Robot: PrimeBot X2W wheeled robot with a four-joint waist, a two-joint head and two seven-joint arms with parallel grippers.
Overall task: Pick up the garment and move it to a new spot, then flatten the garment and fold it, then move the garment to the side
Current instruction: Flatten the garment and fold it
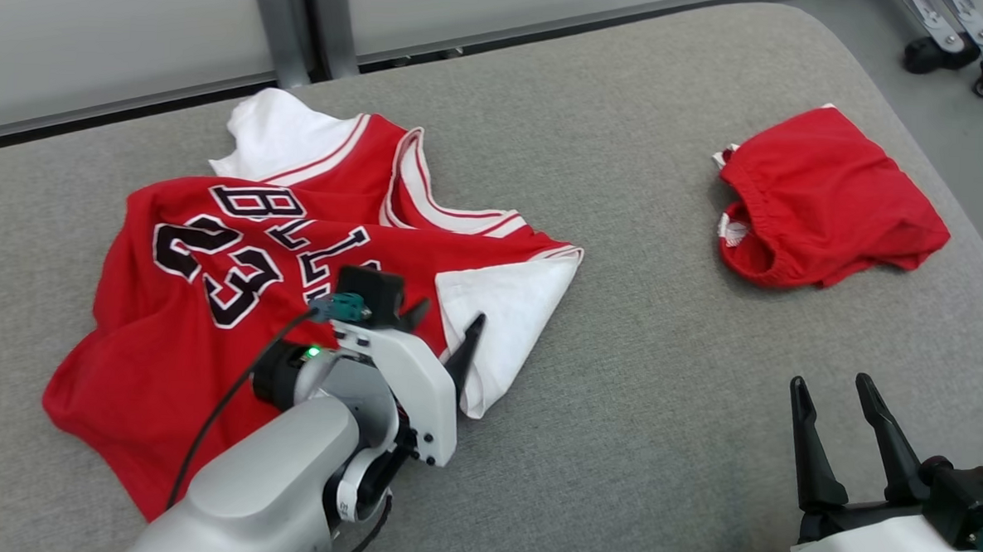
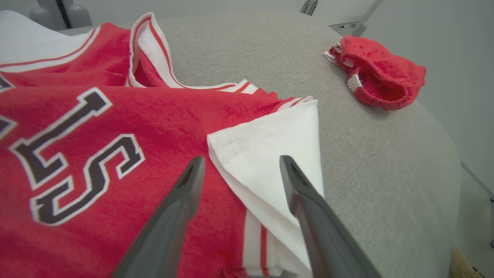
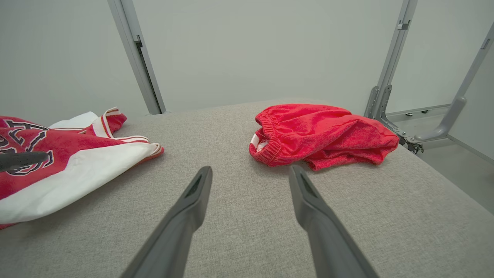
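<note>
A grey fabric bench (image 1: 660,399) has a rounded corner. Behind it stand a pale wall (image 3: 251,50) and metal posts (image 1: 332,20). Casters (image 1: 924,56) sit on grey floor (image 1: 867,31) beyond its corner.

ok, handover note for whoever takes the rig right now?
Left tool: open, empty, at the jersey's turned-over white corner.
Right tool: open, empty, over bare pad.
Things: jersey on the pad's left side, wrinkled, number up; shorts bunched at far right.
Done: jersey laid down, not held.
Left: flatten it, fold it, move it aside.
</note>
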